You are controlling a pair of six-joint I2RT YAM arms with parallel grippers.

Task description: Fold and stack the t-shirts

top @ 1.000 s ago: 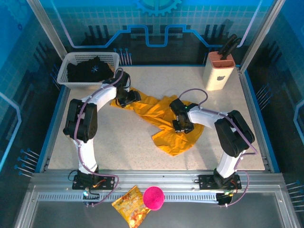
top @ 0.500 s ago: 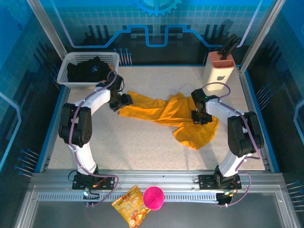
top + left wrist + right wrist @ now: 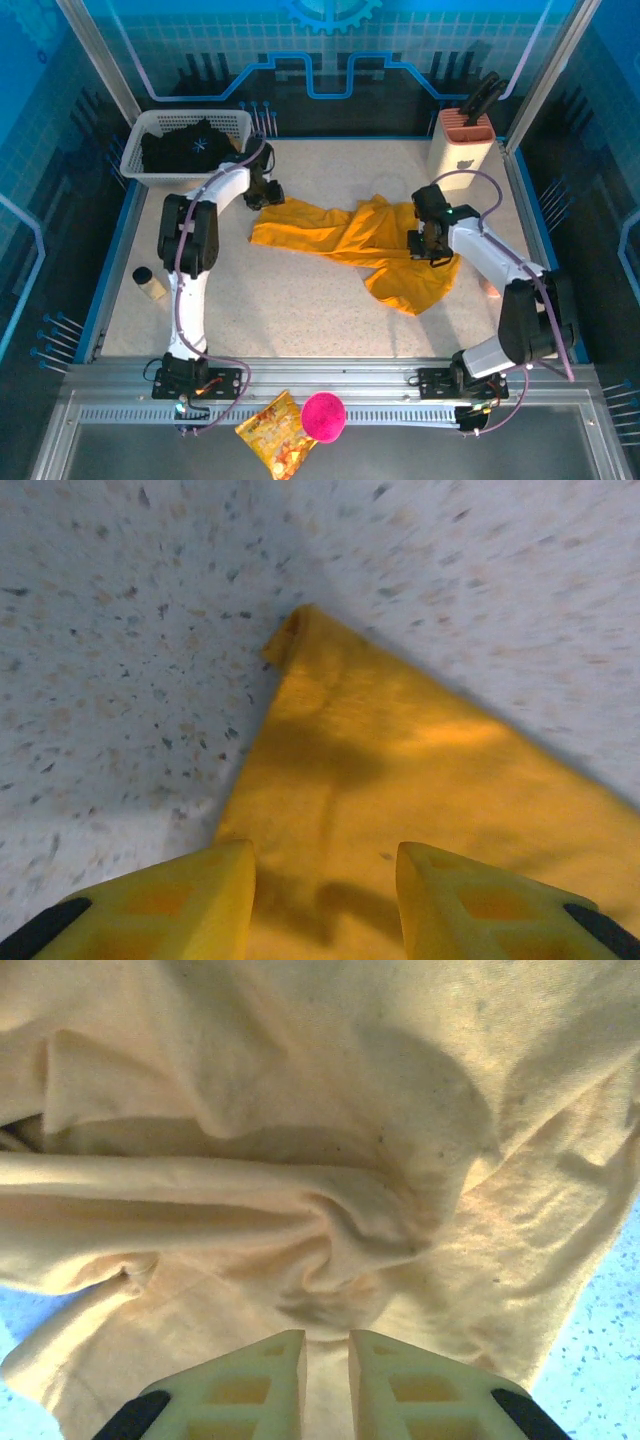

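Observation:
The mustard-orange t-shirt lies stretched across the middle of the table, crumpled at its right end. My left gripper hovers open just beyond the shirt's left end. In the left wrist view its yellow fingers stand some way apart over a pointed corner of the cloth. My right gripper hovers nearly shut above the shirt at its right side, with nothing between the pale fingers. The black t-shirt with the white starburst lies in the basket.
A white basket stands at the back left and a knife block at the back right. A small jar sits near the left wall. A snack bag and a pink ball rest on the front rail.
My left gripper has closed partway and drawn back toward the far side. The right gripper has stayed nearly shut, rising and shifting to the right. The jar has come into view.

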